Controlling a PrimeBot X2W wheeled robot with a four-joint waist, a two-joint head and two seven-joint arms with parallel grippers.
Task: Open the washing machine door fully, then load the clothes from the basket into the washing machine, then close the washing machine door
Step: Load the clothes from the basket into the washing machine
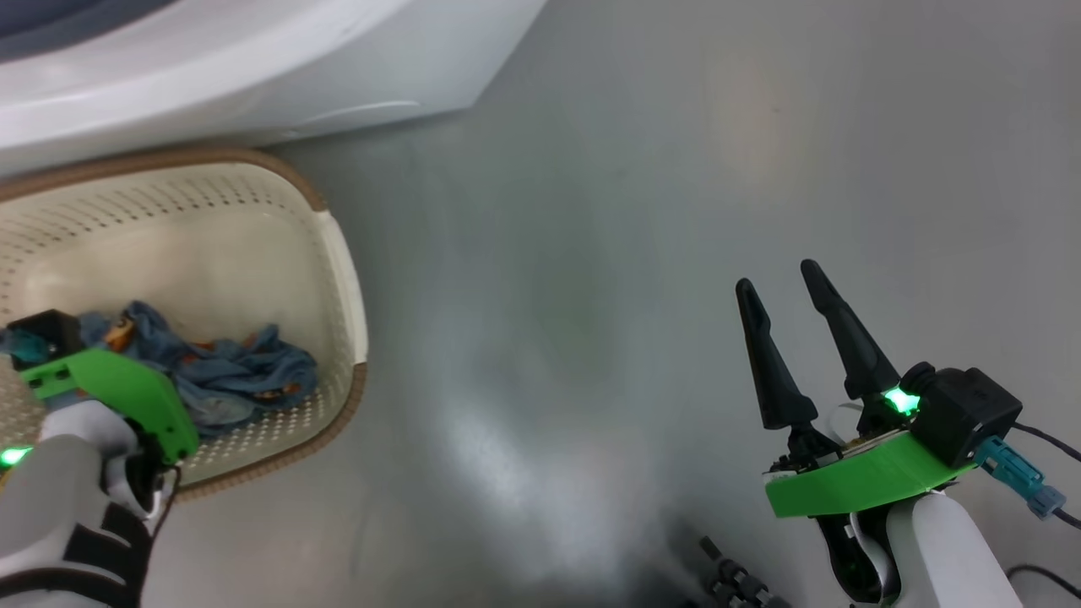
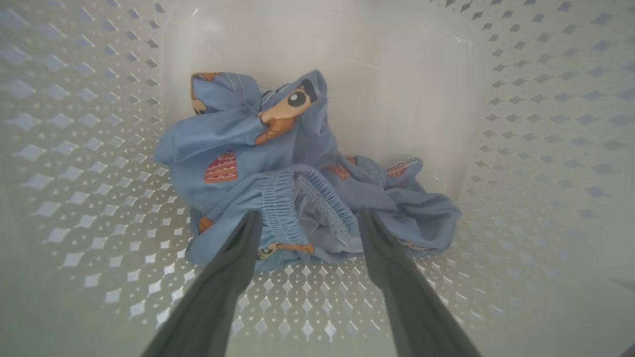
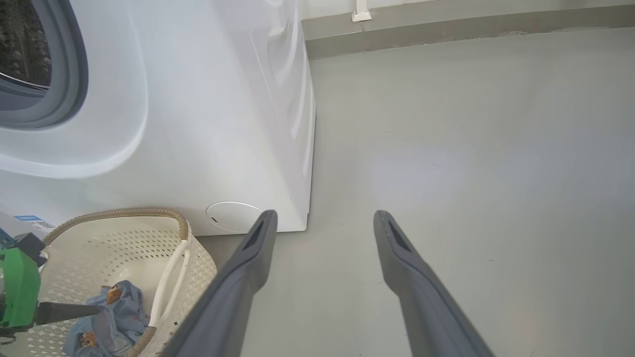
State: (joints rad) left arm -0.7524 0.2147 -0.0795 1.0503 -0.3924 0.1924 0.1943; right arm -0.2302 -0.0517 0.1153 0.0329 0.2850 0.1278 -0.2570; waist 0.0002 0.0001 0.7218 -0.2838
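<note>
Left gripper (image 2: 307, 220): 2 fingers wide apart, tips above the clothes (image 2: 297, 168).
Clothes: inside the basket (image 1: 342, 253), beside the washing machine (image 3: 223, 124).
Right gripper (image 1: 781, 287): fingers apart, holding nothing, over the floor (image 1: 591, 253).

1. The clothes (image 2: 297, 173): light blue, printed with orange and cream patches, one showing a black-and-white eye.
2. The basket (image 1: 211, 219): cream, patterned with rows of small holes, with a brown woven-look rim.
3. The washing machine (image 3: 198, 124): white, with a grey gasket (image 3: 74, 74) and a blue label (image 3: 30, 220).
4. The floor (image 1: 633, 211): plain grey.
5. The right pincer (image 1: 777, 277): black fingers on a green mount (image 1: 853, 481).
</note>
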